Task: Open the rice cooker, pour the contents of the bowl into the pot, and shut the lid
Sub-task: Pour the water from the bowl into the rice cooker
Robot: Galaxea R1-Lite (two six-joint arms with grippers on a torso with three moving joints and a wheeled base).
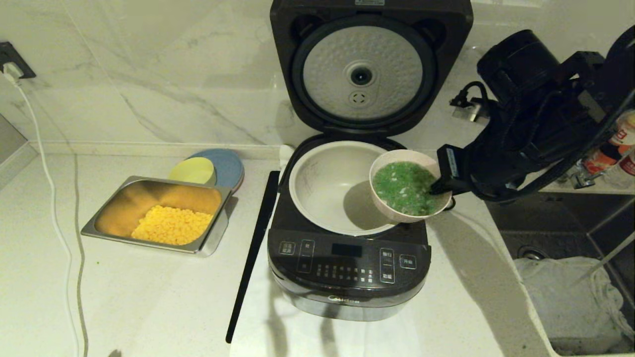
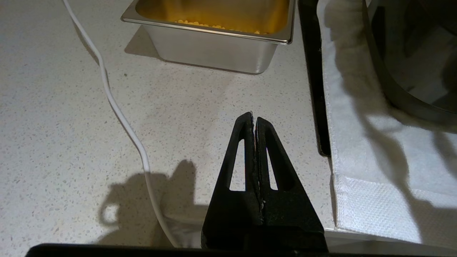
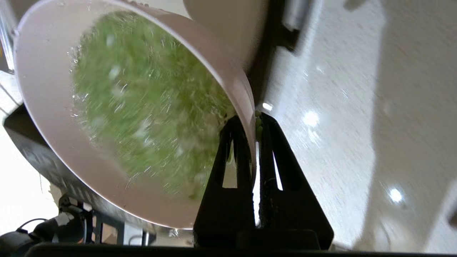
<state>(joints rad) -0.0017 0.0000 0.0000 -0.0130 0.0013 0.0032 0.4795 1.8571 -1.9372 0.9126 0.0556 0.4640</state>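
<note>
The dark rice cooker point(image 1: 347, 267) stands with its lid point(image 1: 364, 69) raised, dimpled silver underside facing me. Its cream inner pot point(image 1: 327, 188) looks bare inside. My right gripper point(image 1: 441, 186) is shut on the right rim of the small pale bowl point(image 1: 397, 210), holding it over the pot's right edge. The bowl is full of green chopped bits point(image 1: 406, 187). In the right wrist view the gripper point(image 3: 251, 123) pinches the bowl's wall point(image 3: 43, 117), one finger inside and one outside, with the green bits point(image 3: 142, 103) tilted. My left gripper point(image 2: 253, 117) hovers shut and empty over the counter.
A steel tray point(image 1: 119, 193) holding yellow corn sits left of the cooker, with a yellow-green bowl point(image 1: 192, 171) on a blue plate point(image 1: 229, 166) behind it. A white cable point(image 1: 54, 218) runs down the counter's left. A black strip point(image 1: 253, 248) borders the white cloth point(image 2: 360, 142). The sink point(image 1: 570, 248) lies right.
</note>
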